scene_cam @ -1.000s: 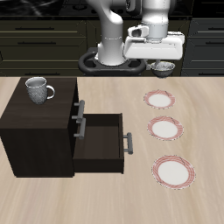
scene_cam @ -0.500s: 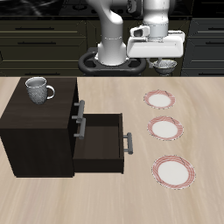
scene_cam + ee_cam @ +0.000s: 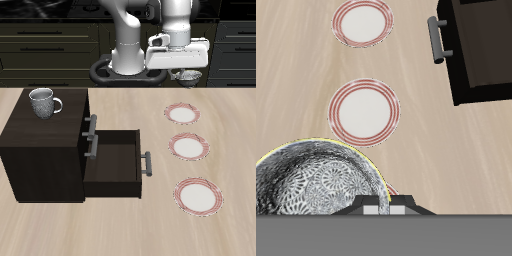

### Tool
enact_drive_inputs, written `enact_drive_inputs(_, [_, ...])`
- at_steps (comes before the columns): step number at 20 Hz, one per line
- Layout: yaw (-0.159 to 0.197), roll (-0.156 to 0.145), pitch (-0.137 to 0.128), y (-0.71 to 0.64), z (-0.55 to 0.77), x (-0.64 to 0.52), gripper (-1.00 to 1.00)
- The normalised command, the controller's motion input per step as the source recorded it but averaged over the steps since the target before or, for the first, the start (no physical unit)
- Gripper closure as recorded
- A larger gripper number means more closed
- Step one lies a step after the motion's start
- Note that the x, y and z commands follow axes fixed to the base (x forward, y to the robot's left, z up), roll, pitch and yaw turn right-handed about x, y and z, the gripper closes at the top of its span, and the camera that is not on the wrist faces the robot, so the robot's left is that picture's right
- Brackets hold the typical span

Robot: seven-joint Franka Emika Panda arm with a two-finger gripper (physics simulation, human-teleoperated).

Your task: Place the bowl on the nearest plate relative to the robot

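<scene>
My gripper (image 3: 187,66) is shut on the rim of the speckled white-grey bowl (image 3: 187,74) and holds it in the air above the back of the table. In the wrist view the bowl (image 3: 316,190) fills the space beside my gripper (image 3: 385,205). Three red-rimmed plates lie in a row below. The plate nearest the robot's base (image 3: 184,114) lies farthest back, with the bowl above and behind it. The middle plate (image 3: 189,147) and the front plate (image 3: 199,196) follow. Two plates (image 3: 364,110) (image 3: 363,22) show in the wrist view beyond the bowl.
A dark cabinet (image 3: 45,150) stands on the table with its lower drawer (image 3: 115,165) pulled open; it also shows in the wrist view (image 3: 481,50). A grey handled mug (image 3: 42,102) stands on top of the cabinet.
My gripper has come down a little with the bowl held in it. Nothing else has moved.
</scene>
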Motion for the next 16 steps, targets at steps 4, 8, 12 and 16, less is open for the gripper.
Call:
enact_drive_inputs(4, [0.018,0.024,0.023,0.09,-0.2,-0.1,1.0])
enact_drive_inputs(8, [0.018,0.039,0.007,0.09,-0.17,-0.12,1.0])
enact_drive_inputs(12, [-0.005,0.027,0.022,0.03,-0.3,-0.19,1.0])
enact_drive_inputs(16, [-0.037,0.013,0.009,0.01,-0.2,-0.17,1.0])
